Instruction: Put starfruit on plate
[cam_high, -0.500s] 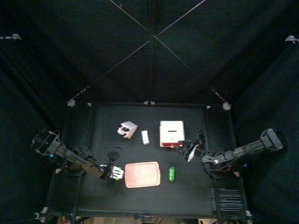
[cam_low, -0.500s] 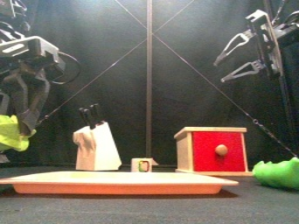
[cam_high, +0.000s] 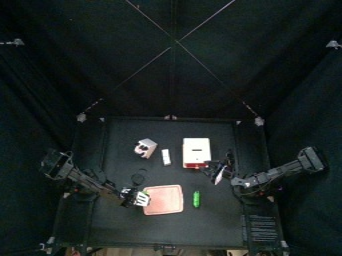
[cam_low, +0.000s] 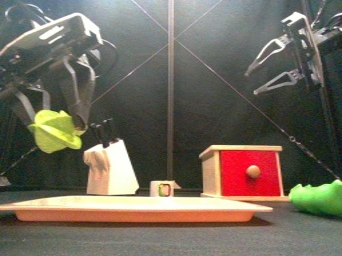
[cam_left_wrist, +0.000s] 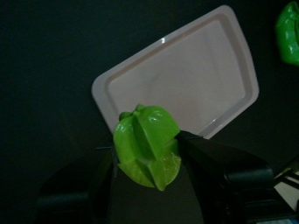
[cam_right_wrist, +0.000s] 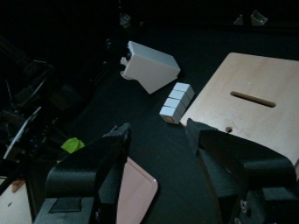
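Dim throughout: black curtains and table swallow most light. Light falls from overhead, so the plate (cam_left_wrist: 176, 83) shows a pale glare along its rim toward 1 o'clock in the left wrist view. The starfruit (cam_left_wrist: 146, 144) there is bright, slightly soft. The right wrist view is grainy, with blurred near jaws.

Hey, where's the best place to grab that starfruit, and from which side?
Probably across its middle, with a jaw on each of two opposite flanks, coming in from one end along its length. The left gripper holds the starfruit that way now: the long ribbed body points away from the wrist, toward the plate.
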